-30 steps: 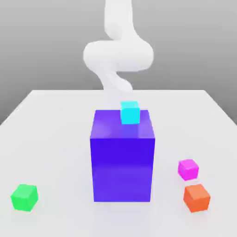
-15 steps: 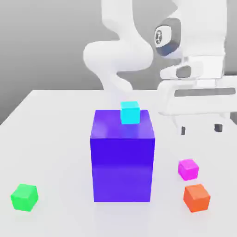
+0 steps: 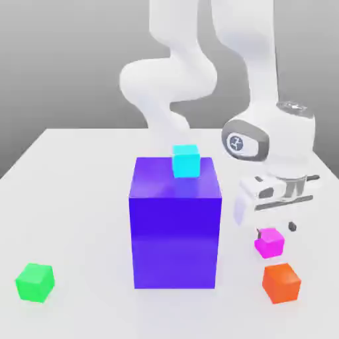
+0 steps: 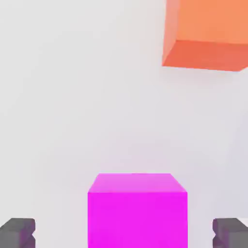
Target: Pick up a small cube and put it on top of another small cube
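Holding the gripper (image 3: 275,230) wide and empty, at the exterior view's right of the block (image 3: 175,225), low by the pink cube (image 3: 269,243). Bringing the arm (image 3: 261,73) down from above on that same side of the block. Pointing the fingers (image 4: 17,232) down at the table (image 3: 86,198). In the hand view, framing the pink cube between the two fingertips, with a gap showing on each side and no grip being made. Not being able to tell just how high the fingertips are hanging against the pink cube's top.

Finding the pink cube on the table, at the exterior view's right of the block, well apart from it and sitting farther back than the block's front face. Finding the orange cube (image 3: 281,283) on that same side of the block, lying near the pink cube but apart from it, and nearer the exterior camera. Seeing the green cube (image 3: 35,283) resting on the table at the exterior view's left of the block, well apart from it. Seeing the cyan cube (image 3: 186,161) sitting on top of the block, toward the exterior view's right of the middle of the block's top. Seeing the block standing upright on the table.
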